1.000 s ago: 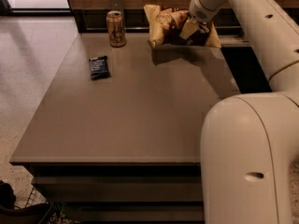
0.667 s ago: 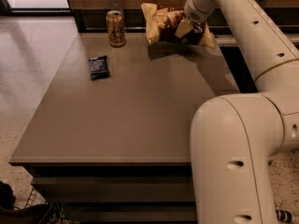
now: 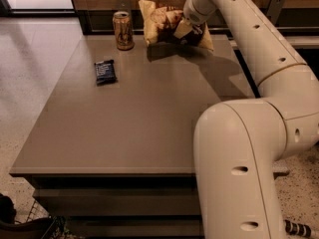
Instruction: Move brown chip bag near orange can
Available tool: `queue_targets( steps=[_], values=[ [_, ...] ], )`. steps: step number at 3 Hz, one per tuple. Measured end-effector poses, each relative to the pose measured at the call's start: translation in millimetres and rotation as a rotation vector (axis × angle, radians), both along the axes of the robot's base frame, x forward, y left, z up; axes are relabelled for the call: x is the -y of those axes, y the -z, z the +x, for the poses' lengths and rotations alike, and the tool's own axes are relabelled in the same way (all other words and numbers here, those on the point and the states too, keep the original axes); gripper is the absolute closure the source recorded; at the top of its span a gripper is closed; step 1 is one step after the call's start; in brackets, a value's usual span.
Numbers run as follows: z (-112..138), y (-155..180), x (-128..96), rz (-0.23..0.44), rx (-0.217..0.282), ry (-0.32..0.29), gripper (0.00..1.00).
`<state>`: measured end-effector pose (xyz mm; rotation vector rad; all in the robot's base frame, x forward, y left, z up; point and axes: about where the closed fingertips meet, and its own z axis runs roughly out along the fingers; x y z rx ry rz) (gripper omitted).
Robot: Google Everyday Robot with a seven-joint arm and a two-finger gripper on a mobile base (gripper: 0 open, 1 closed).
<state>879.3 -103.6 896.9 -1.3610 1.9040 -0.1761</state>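
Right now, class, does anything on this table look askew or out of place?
Only the brown chip bag, crumpled and tilted at the far edge with the gripper at its right end. The orange can stands upright beside it.

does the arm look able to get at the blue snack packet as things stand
Probably yes: the end effector is at the brown chip bag by the far edge, and only bare table lies between it and the blue snack packet.
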Motion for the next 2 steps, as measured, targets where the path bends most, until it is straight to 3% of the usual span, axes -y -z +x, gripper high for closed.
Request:
queue_targets(
  steps=[2],
  values=[
    [1.1, 7.0, -2.7, -0.001, -0.009, -0.003, 0.44]
  ],
)
